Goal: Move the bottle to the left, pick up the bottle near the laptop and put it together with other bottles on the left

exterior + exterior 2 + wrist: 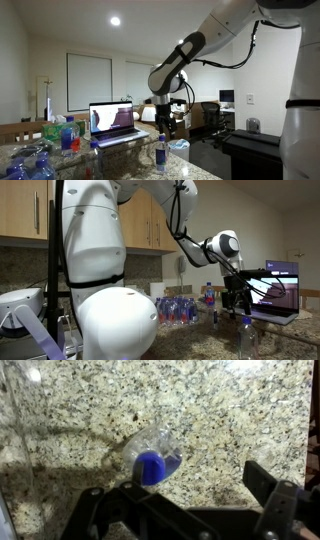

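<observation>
A clear plastic bottle with a blue cap [160, 153] stands on the granite counter in front of the open laptop [113, 122]. It also shows in an exterior view [247, 340]. My gripper [163, 122] hangs just above it, open and empty. In the wrist view the bottle's blue cap [152, 465] lies straight below, close to one finger, with the gripper [180, 492] spread wide around bare counter. Other bottles stand grouped on the counter [180, 308], and in an exterior view they are at the left [25, 165].
The laptop [282, 292] stands close behind the gripper. One more bottle [210, 294] stands between the group and the gripper. A green container [52, 130] and a red-labelled bottle [68, 137] stand left of the laptop. The counter edge [200, 170] falls away near the bottle.
</observation>
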You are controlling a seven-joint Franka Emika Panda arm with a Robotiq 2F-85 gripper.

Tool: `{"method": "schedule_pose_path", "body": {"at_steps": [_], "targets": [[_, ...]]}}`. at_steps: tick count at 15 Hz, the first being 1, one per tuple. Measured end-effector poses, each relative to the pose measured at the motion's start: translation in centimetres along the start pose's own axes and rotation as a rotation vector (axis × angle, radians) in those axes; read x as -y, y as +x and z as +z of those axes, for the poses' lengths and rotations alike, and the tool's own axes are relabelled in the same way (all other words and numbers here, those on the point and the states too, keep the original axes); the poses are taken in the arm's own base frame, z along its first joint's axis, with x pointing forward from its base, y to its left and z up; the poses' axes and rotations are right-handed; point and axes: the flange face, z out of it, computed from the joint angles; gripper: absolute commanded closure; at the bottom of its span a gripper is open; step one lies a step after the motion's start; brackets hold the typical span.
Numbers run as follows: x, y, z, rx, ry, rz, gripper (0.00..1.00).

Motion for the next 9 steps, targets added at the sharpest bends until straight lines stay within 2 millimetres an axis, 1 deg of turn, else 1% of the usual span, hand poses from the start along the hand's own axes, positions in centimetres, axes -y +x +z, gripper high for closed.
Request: {"method": "schedule_pose_path", "body": {"at_steps": [2, 5, 7, 9], "targets": [[-0.5, 0.4, -0.2, -0.004, -0.020, 0.025, 0.00], [-1.9, -0.9, -0.1, -0.008, -0.030, 0.072, 0.00], [-2.9, -1.6, 0.4, -0.013, -0.038, 0.093, 0.00], [-3.9, -1.4, 1.3, -0.021, -0.039, 0.096, 0.00]]}}
